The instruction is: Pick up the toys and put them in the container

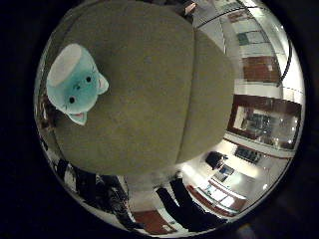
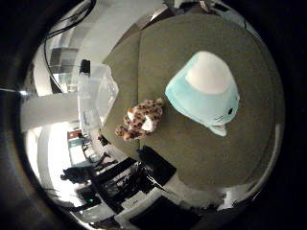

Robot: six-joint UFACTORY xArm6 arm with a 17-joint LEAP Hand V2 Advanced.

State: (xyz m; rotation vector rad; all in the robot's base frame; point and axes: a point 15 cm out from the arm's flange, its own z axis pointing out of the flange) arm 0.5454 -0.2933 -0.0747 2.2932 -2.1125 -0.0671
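A teal and white plush cat (image 2: 207, 91) lies on the olive green cushioned surface (image 1: 149, 84), below my palm. A smaller spotted brown leopard plush (image 2: 140, 120) rests on the same surface close to its edge, beside the teal toy. A clear plastic container (image 2: 95, 98) stands just off that edge, next to the leopard plush. No part of my hand shows in either view.
The olive surface is made of two cushions with a seam (image 1: 192, 89) between them. Past its edges lie a light floor, dark equipment (image 2: 124, 182) and wooden furniture (image 1: 261, 122) in the room.
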